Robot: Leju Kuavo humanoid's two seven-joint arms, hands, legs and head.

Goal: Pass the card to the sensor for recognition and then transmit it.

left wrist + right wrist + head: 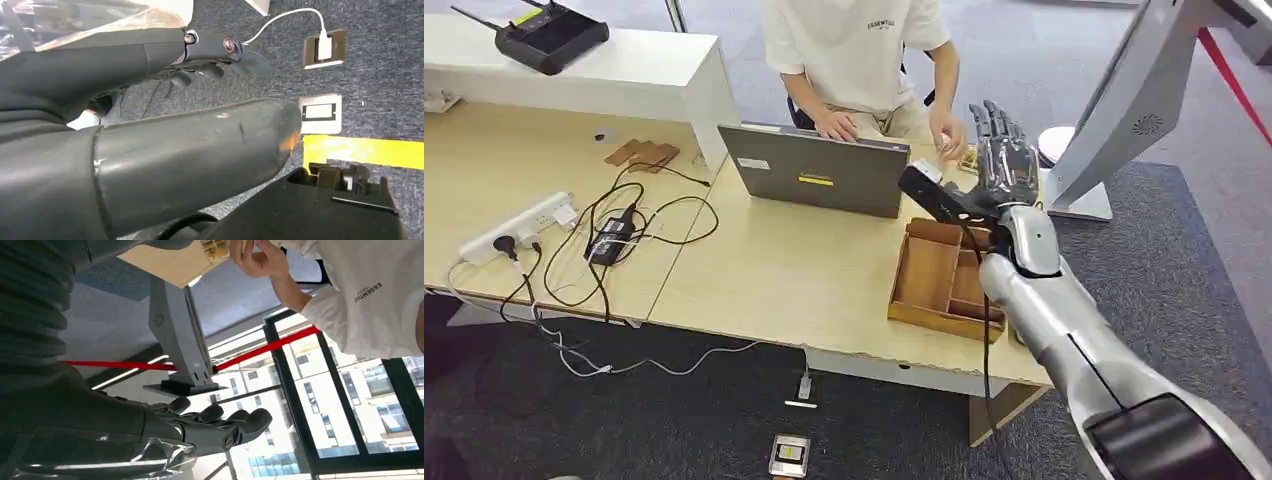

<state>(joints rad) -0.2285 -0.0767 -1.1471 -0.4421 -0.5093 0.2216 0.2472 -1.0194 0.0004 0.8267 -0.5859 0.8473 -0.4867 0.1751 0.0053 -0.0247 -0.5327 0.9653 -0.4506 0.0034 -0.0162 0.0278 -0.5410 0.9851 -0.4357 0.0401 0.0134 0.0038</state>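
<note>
Nothing rests in the right robot hand: it is raised, fingers straight and apart, above the far corner of the table, near the person's hand. The person holds the card, so the handover looks either finished or unstarted. The wooden tray lies just beneath the wrist, the laptop beside, the grey stand close outside. The left robot hand hangs over the floor, fingers open, holding nothing.

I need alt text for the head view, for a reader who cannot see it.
The robot's right hand is raised, fingers apart and empty, above a wooden tray on a desk. Behind a grey laptop sits a person.
</note>
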